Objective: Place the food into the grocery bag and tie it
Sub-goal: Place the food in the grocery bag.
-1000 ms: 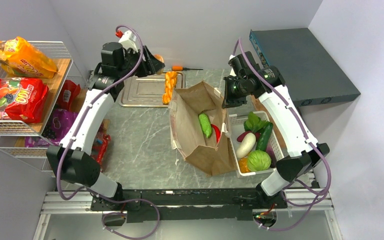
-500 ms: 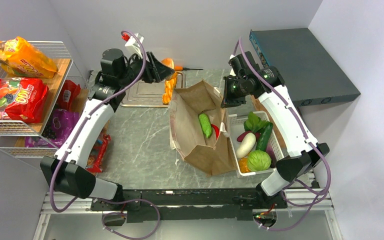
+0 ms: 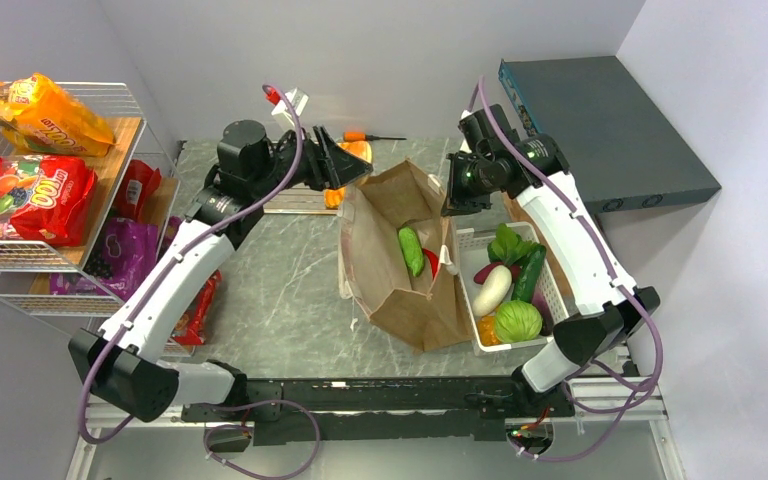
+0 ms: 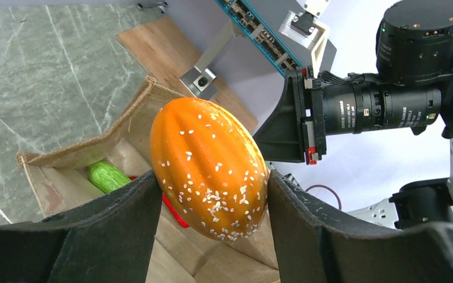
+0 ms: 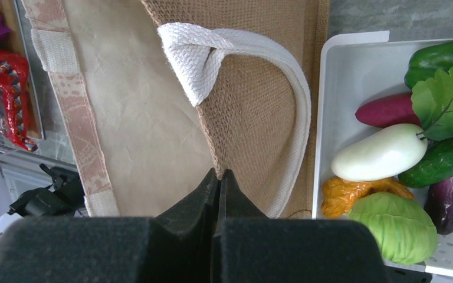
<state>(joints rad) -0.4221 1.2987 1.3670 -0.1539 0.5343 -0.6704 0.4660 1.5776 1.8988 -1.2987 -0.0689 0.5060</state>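
Left arm (image 3: 185, 265) outstretched (bun (image 4: 209, 168) near bag (image 3: 400, 295))

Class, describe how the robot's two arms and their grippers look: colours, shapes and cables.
Both the left arm and the right arm have smooth white link shells between bulky black joint housings. A purple cable loops along each arm. The left gripper and right gripper are matte black, broad at the base and tapering towards the tips.

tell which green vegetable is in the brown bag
The light green ridged vegetable lying inside the brown paper bag; the other green ones sit in the white plastic basket.
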